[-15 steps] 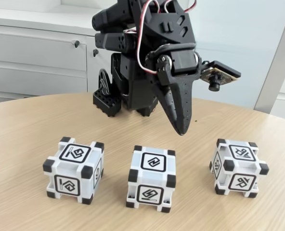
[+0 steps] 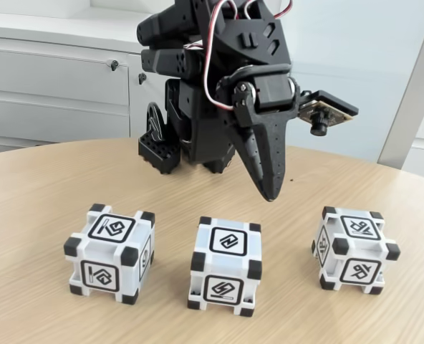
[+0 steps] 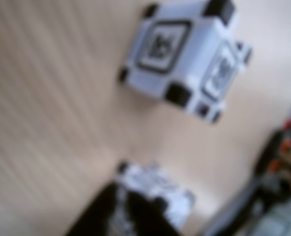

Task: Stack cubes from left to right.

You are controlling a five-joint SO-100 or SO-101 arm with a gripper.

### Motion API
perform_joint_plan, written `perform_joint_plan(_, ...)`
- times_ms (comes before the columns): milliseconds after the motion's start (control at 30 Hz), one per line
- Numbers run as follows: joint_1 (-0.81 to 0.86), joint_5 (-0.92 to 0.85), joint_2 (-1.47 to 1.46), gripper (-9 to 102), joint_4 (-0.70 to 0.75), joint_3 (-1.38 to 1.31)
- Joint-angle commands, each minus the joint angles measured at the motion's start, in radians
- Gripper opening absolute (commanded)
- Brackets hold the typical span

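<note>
Cubes [image 2: 225,266] unstacked, three in a row; gripper [image 2: 271,192] above, jaws closed, empty. Open wide, centre over leftmost cube [image 2: 112,252], descend straight.

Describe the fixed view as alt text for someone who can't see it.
Three white cubes with black corners sit apart in a row on a wooden table: left cube, middle cube, right cube. A black robot arm's end effector hangs above, behind the middle cube, holding nothing.
</note>
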Motion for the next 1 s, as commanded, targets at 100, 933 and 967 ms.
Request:
perform_joint_plan(100, 0.003, 0.02, 0.043, 0, -0.002, -0.028)
perform_joint_plan(933, -0.008, 0.114, -0.584, 0, 0.005, -0.735)
perform_joint_plan(967, -0.008, 0.133, -0.612, 1, 0.005, -0.758)
